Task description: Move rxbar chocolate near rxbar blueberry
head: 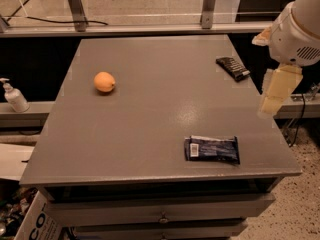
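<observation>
The rxbar chocolate (233, 67), a small dark bar with pale lettering, lies near the far right edge of the grey table (150, 119). The rxbar blueberry (212, 149), a dark-blue bar with a white patch at its left end, lies near the front right of the table. My gripper (276, 91), cream-coloured, hangs below the white arm (297, 31) just off the table's right edge. It is to the right of the chocolate bar, a little nearer the front, and holds nothing that I can see.
An orange (104, 82) sits on the left half of the table. A white pump bottle (14, 97) stands on a ledge to the left. Metal railing posts (75, 6) run behind the table. Drawers (160, 215) are below the front edge.
</observation>
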You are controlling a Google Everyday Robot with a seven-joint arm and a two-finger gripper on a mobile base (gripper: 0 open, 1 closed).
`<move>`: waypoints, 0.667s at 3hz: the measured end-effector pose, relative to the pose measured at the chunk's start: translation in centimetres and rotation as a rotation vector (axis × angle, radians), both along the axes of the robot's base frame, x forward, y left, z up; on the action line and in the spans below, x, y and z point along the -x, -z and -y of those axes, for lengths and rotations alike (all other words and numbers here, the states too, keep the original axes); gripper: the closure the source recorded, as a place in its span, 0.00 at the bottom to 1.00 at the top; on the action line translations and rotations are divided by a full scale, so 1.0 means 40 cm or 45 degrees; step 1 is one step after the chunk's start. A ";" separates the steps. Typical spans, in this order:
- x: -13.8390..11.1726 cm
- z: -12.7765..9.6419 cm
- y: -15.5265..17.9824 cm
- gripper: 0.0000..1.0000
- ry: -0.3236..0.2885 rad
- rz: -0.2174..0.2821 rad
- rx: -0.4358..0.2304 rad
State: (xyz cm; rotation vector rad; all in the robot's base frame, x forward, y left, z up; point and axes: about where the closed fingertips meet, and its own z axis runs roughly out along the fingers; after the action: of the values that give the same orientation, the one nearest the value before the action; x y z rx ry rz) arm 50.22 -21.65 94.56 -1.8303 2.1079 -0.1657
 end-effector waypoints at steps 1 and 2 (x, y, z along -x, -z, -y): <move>-0.082 0.020 0.031 0.00 0.028 -0.001 0.018; -0.215 0.034 0.051 0.00 0.102 0.009 -0.019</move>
State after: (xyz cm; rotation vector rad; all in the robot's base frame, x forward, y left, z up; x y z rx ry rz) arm 58.81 -23.00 92.53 -1.7357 2.1731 -0.1749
